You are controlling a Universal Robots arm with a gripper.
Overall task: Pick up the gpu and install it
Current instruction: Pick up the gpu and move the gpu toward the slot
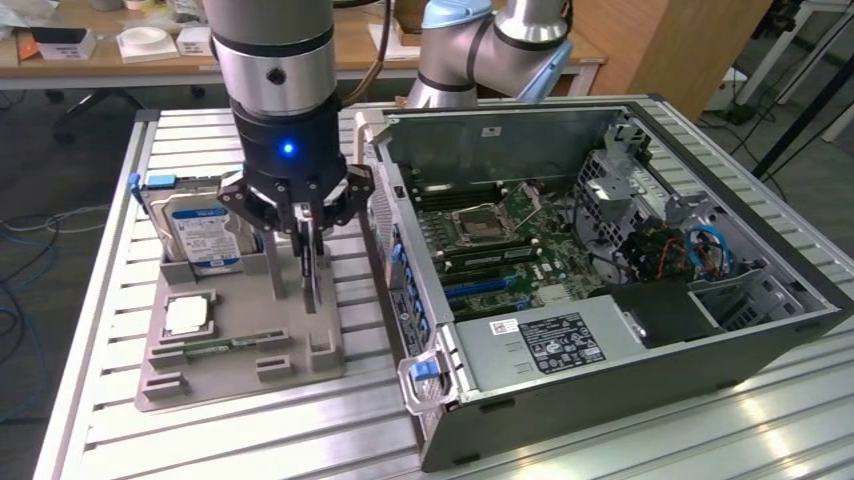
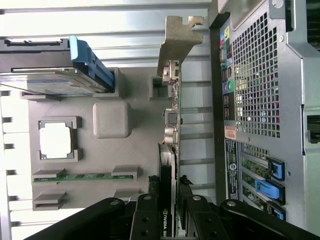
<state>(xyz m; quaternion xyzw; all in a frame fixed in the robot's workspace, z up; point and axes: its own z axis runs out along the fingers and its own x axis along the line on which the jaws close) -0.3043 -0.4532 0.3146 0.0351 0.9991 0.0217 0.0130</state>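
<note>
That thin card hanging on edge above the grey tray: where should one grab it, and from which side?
Take the gpu by its upper long edge, pinching the two flat faces, coming straight down from above. It hangs thin and upright above the grey holder, with that edge on top. The hand straddles it there, closed on it.

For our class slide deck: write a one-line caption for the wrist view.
Claw grips the upright gpu above its grey holder beside the computer case.

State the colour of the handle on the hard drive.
Blue; the handle shows best in the wrist view.
</note>
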